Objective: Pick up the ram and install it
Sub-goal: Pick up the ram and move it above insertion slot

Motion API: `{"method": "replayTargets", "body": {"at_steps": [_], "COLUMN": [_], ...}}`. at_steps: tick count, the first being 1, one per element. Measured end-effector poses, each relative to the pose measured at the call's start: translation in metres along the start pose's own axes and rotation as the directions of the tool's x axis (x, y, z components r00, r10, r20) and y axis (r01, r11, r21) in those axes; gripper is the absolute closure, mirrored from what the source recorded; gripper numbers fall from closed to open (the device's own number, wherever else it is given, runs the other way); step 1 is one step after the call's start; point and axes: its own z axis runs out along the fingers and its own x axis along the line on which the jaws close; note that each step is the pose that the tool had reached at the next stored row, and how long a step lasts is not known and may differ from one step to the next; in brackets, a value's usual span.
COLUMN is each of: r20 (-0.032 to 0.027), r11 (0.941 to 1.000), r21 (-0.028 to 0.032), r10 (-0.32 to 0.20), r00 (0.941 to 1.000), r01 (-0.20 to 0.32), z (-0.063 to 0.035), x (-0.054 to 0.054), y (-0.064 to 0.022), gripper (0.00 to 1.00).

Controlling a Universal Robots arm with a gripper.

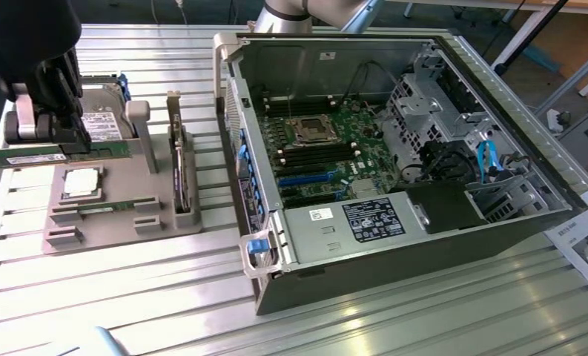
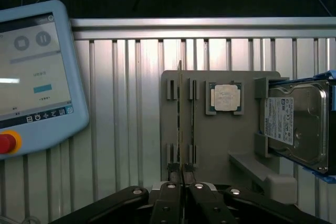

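Observation:
In the exterior view my gripper hangs over the grey holder tray at the view's left, shut on the ram, a thin green stick held level well above the tray. In the wrist view the ram appears edge-on, running away from the shut fingertips of the gripper. A second green stick lies in the tray's slots, and in the wrist view that second stick sits right beside the held one. The open computer case lies on its side at the exterior view's right, its motherboard exposed.
On the tray sit a silver-topped processor, a dark expansion card on edge and a hard drive. A teach pendant lies on the slatted metal table. The case wall rises between tray and motherboard.

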Motion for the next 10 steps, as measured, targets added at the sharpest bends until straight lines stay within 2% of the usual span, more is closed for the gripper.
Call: {"method": "replayTargets", "body": {"at_steps": [7, 10], "r20": [0.0000, 0.0001], "r11": [1.0000, 1.0000], "r21": [0.0000, 0.0001], "r10": [0.000, 0.000], "r00": [1.0000, 1.0000], "r01": [0.000, 0.000], "z": [-0.0002, -0.0004], "x": [0.000, 0.000], "y": [-0.0052, -0.0132], "gripper": [0.88, 0.88]}}
